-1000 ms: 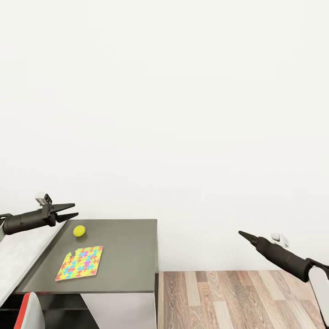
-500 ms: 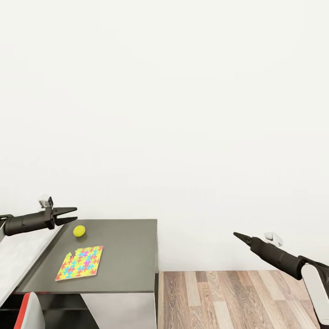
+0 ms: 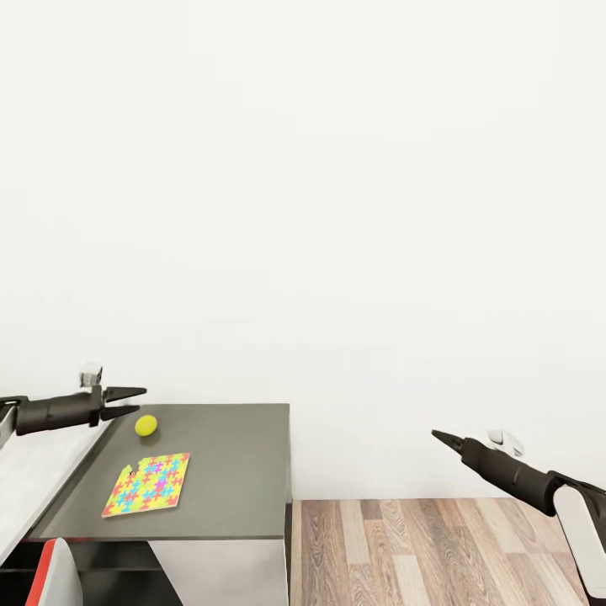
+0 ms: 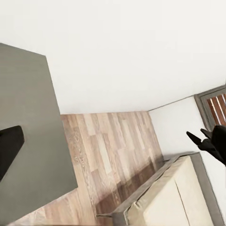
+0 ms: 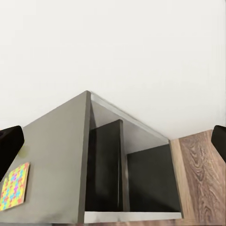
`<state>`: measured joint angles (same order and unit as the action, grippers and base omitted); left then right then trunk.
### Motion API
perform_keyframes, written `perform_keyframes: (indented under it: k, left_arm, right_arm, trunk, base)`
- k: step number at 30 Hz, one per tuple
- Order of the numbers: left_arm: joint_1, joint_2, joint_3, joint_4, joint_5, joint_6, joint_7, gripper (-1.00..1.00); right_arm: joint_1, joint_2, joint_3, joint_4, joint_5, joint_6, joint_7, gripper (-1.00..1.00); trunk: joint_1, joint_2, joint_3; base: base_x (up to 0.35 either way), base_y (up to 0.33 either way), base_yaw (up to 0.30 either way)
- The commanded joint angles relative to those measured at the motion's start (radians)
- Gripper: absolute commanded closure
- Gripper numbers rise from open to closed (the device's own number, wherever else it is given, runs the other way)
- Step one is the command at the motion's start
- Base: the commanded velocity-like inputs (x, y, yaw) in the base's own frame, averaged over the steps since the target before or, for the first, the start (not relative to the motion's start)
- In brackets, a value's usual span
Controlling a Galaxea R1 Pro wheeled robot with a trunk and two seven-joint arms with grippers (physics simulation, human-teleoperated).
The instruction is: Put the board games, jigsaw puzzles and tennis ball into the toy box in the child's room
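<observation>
The tennis ball (image 3: 146,425) lies on the dark grey end of the table (image 3: 236,454), near its back edge. A bright jigsaw puzzle (image 3: 147,484) lies flat in front of the ball and appears again in the right wrist view (image 5: 14,186). My left gripper (image 3: 128,402) hovers open just left of the ball and slightly above it, holding nothing. Over the floor to the right of the table, my right gripper (image 3: 438,436) is open and empty. A corner of the beige bed (image 4: 179,197) is seen from the left wrist. The toy box and board games are out of view.
The table's pale grey top (image 3: 34,471) runs off to the left. A red and white chair (image 3: 50,572) stands at its front left. Open shelves (image 5: 127,179) sit under the dark end. Wooden floor (image 3: 438,547) lies to the right, with a white wall behind.
My left gripper has dropped a little and levelled out beside the ball. My right gripper has shifted slightly left and down. The ball and the puzzle have not moved.
</observation>
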<state>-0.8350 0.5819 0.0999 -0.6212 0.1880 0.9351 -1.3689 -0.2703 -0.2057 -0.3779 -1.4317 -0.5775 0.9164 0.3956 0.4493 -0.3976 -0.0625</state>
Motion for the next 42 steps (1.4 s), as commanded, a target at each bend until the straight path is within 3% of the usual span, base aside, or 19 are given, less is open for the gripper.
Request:
perform_keyframes:
  k: [1, 6, 12, 13, 17, 18, 23, 26, 32, 42]
  left_arm:
    - [-0.001, -0.003, 0.000, 0.000, 0.002, 0.010, 0.016, -1.00]
    - [-0.002, -0.021, 0.001, 0.000, 0.002, 0.011, 0.119, -1.00]
    - [-0.005, -0.058, 0.002, 0.000, 0.003, 0.011, 0.289, -1.00]
    - [-0.007, -0.073, 0.003, 0.000, 0.004, 0.011, 0.361, -1.00]
    - [-0.012, -0.105, 0.006, 0.000, 0.004, 0.007, 0.517, -1.00]
    - [-0.013, -0.122, 0.007, 0.000, 0.005, 0.005, 0.597, -1.00]
    - [-0.014, -0.170, 0.010, 0.000, 0.009, -0.001, 0.832, -1.00]
    - [-0.013, -0.179, 0.013, -0.001, 0.010, -0.005, 0.903, -1.00]
    - [-0.013, -0.185, 0.014, -0.001, 0.008, -0.044, 0.952, -1.00]
    - [-0.013, -0.186, 0.009, 0.000, 0.005, -0.058, 0.965, -1.00]
  right_arm:
    - [-0.002, 0.000, -0.001, 0.000, 0.005, 0.005, -0.002, -1.00]
    - [-0.023, 0.000, 0.032, 0.001, 0.005, 0.008, -0.074, -1.00]
    - [-0.059, 0.001, 0.141, 0.006, 0.005, 0.009, -0.225, -1.00]
    - [-0.073, 0.001, 0.183, 0.009, 0.004, 0.010, -0.286, -1.00]
    - [-0.100, 0.002, 0.257, 0.016, -0.001, 0.011, -0.397, -1.00]
    - [-0.109, 0.003, 0.283, 0.022, -0.004, 0.012, -0.434, -1.00]
    - [-0.123, 0.011, 0.323, 0.036, -0.009, 0.013, -0.487, -1.00]
    - [-0.125, 0.019, 0.330, 0.038, -0.010, 0.014, -0.495, -1.00]
    - [-0.127, 0.039, 0.337, 0.040, -0.009, 0.015, -0.501, -1.00]
    - [-0.127, 0.055, 0.339, 0.042, -0.009, 0.016, -0.501, -1.00]
  trunk:
    - [0.001, -0.002, -0.002]
    - [0.001, -0.002, -0.002]
    - [0.001, -0.002, -0.002]
    - [0.001, -0.002, -0.002]
    - [0.001, -0.002, -0.002]
    - [0.001, -0.002, -0.002]
    - [0.001, -0.002, -0.002]
    - [0.001, -0.002, -0.003]
    - [0.001, -0.002, -0.010]
    - [0.001, -0.002, -0.025]
  base:
    - [0.000, 0.000, 0.000]
    - [0.000, 0.000, 0.000]
    - [0.000, 0.000, 0.000]
    - [0.000, 0.000, 0.000]
    - [0.000, 0.000, 0.000]
    - [0.000, 0.000, 0.000]
    - [0.000, 0.000, 0.000]
    - [0.000, 0.000, -0.010]
    - [0.018, 0.009, -0.065]
    - [0.134, 0.094, -0.095]
